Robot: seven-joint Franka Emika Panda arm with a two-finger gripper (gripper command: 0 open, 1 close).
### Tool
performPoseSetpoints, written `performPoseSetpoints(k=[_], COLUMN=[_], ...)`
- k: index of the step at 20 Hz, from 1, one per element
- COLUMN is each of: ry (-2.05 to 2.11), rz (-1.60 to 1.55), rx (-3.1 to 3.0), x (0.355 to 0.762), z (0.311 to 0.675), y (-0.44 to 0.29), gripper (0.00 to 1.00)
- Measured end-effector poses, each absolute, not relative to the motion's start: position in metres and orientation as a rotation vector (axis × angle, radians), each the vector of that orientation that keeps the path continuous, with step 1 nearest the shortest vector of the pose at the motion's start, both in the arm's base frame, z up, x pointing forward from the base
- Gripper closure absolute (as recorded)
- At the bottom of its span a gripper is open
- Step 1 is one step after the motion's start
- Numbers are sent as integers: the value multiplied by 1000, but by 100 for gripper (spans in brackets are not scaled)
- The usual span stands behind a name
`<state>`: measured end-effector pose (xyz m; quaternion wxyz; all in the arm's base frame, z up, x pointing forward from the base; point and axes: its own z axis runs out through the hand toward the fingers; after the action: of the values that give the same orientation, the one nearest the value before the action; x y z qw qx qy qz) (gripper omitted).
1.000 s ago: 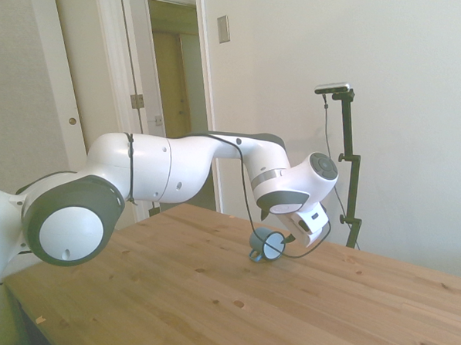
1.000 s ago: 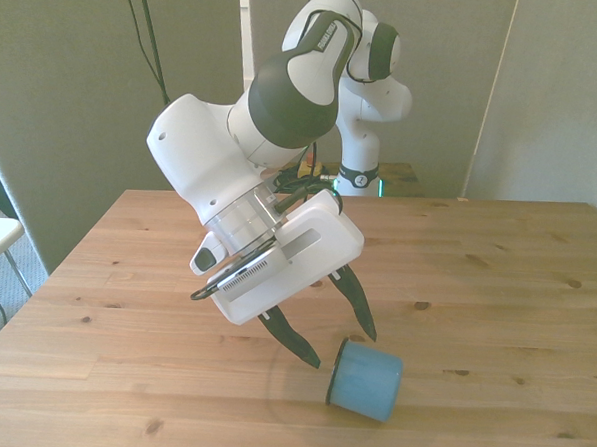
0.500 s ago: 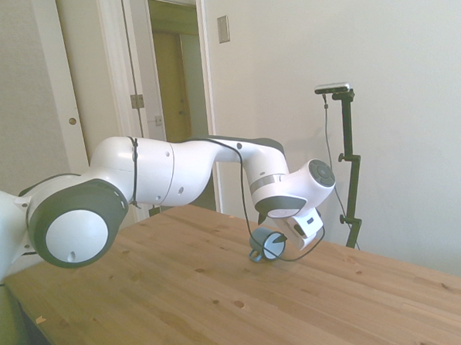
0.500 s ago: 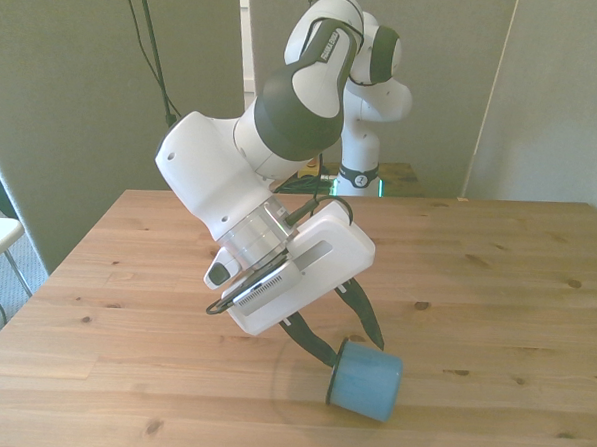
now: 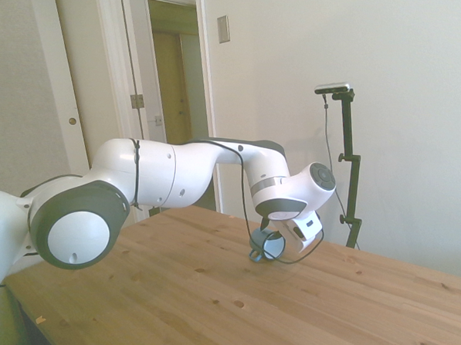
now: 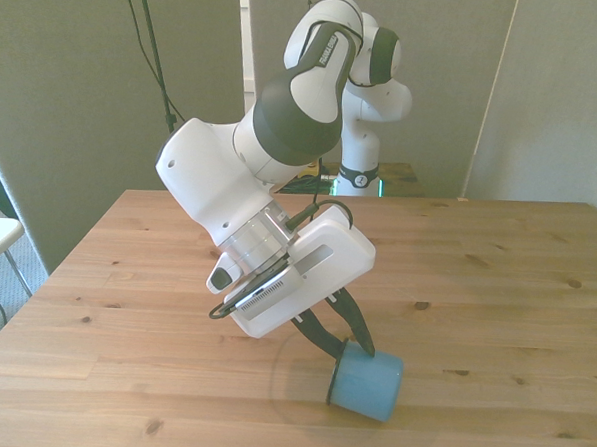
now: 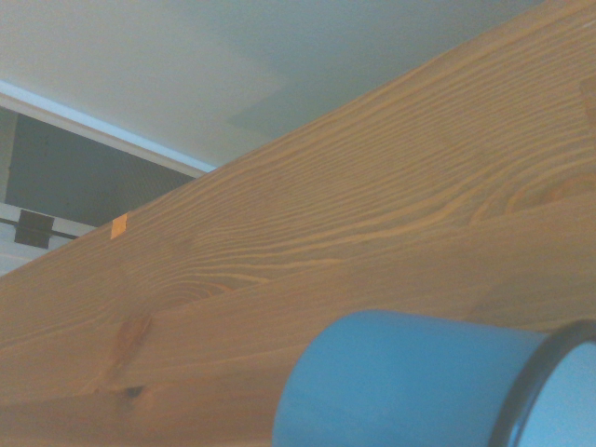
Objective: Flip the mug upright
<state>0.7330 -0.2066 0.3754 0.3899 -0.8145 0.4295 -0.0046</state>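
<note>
The light-blue mug (image 6: 366,383) lies on its side on the wooden table (image 6: 495,294), near the front edge, with its dark-rimmed mouth turned toward the front view's left. My gripper (image 6: 352,348) tilts down onto the upper part of the rim, its dark fingers drawn in on the mug's wall. In the side view the mug (image 5: 264,246) rests on the table under the hand, with its small handle low against the wood and the gripper (image 5: 273,238) at its mouth. The wrist view shows the mug's blue side (image 7: 400,382) and dark rim close by.
The white hand body and a looping black cable (image 6: 274,312) hang over the table just to the front view's left of the mug. Bare wood (image 5: 346,318) spreads around the mug on all sides. A doorway (image 5: 172,100) stands behind the table in the side view.
The hand has dropped and shifted slightly toward the mug. Its fingers, spread wide beside the rim before, have narrowed onto the rim. The mug has stayed in place on its side.
</note>
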Motion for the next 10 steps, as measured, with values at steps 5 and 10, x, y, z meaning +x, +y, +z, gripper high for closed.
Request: performPoseSetpoints(k=[5, 10], ry=[1083, 1075], rz=[-7, -6], rx=[-2054, -2053], x=[733, 732], z=[380, 385], y=[-206, -205], gripper=[100, 100])
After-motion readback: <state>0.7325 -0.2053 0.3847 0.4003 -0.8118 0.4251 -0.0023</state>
